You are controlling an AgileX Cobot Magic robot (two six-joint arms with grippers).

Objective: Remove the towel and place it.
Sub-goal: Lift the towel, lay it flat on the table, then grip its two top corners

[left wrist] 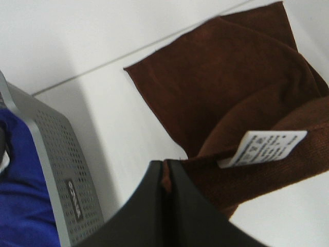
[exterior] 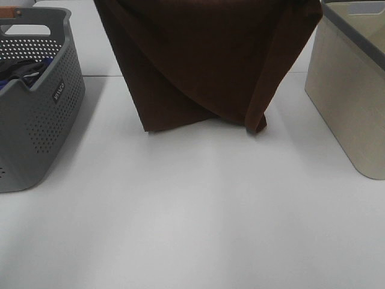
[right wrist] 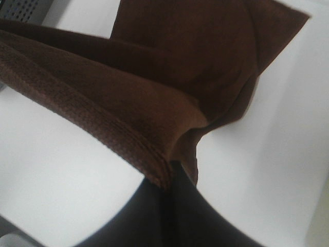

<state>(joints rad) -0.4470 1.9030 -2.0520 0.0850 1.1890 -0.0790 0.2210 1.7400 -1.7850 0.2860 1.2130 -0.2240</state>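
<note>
On table (exterior: 192,229): basket (exterior: 36,120) at left, clothes (exterior: 21,69) in it; bin (exterior: 349,102) at right; towel (exterior: 204,60) between them, toward the back, hanging with lower edge above the table, apart from both

Towel (exterior: 204,60), dark brown: hangs in folds, lower edge close to white table (exterior: 198,211). Grey perforated basket (exterior: 36,114) left of it; beige bin (exterior: 349,102) right, both apart.
</note>
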